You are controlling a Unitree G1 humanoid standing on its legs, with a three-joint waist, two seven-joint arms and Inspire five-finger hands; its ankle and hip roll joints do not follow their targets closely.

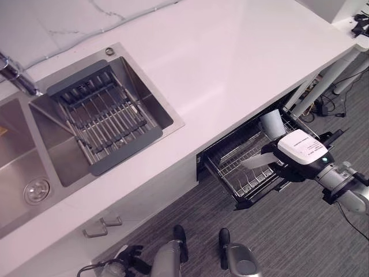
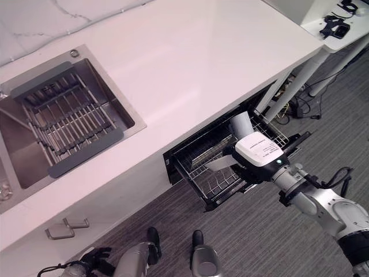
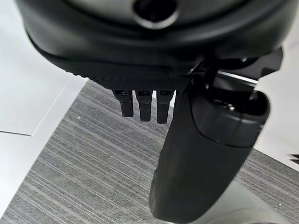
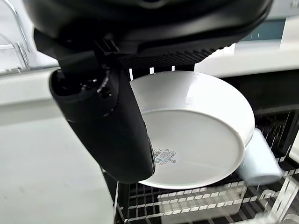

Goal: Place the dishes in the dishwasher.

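Plate (image 4: 196, 135): white, round, shallow, with a small sticker on its underside. Your right hand (image 2: 258, 157) pinches its rim, thumb across it, holding it over the pulled-out dishwasher rack (image 2: 202, 156) beside a pale cup (image 2: 240, 123). Your left hand (image 3: 145, 105) hangs straight-fingered, empty.

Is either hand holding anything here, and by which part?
The right hand pinches a white plate by its rim over the dishwasher rack. The left hand holds nothing.
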